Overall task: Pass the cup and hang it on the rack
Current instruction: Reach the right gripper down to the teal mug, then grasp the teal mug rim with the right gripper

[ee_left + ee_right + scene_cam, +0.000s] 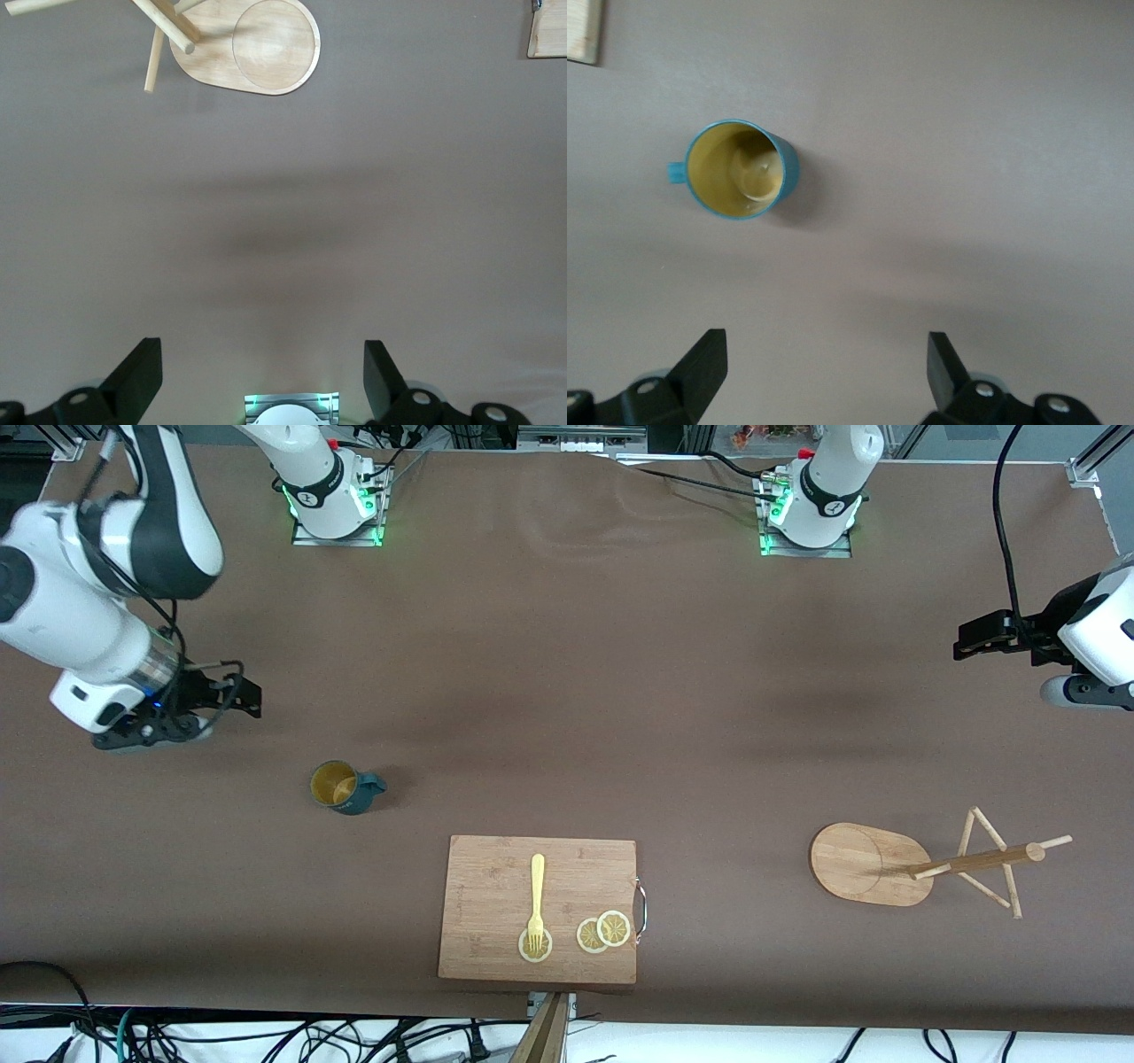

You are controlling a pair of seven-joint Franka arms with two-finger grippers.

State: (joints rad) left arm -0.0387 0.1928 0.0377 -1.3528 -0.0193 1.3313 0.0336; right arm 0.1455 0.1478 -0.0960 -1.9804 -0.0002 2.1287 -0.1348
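Observation:
The dark teal cup (341, 786) stands upright on the brown table, yellowish inside, with its handle pointing toward the left arm's end. It also shows in the right wrist view (740, 170). My right gripper (152, 731) (824, 354) is open and empty over bare table toward the right arm's end, apart from the cup. The bamboo rack (868, 864) stands toward the left arm's end, with its post and thin pegs (979, 859) empty. Its oval base shows in the left wrist view (266, 53). My left gripper (1076, 693) (263, 359) is open and empty over bare table at that end.
A rectangular bamboo cutting board (496, 877) lies near the front edge, between the cup and the rack. On it are a yellow fork (536, 899) and lemon slices (603, 932). Cables hang below the table's front edge.

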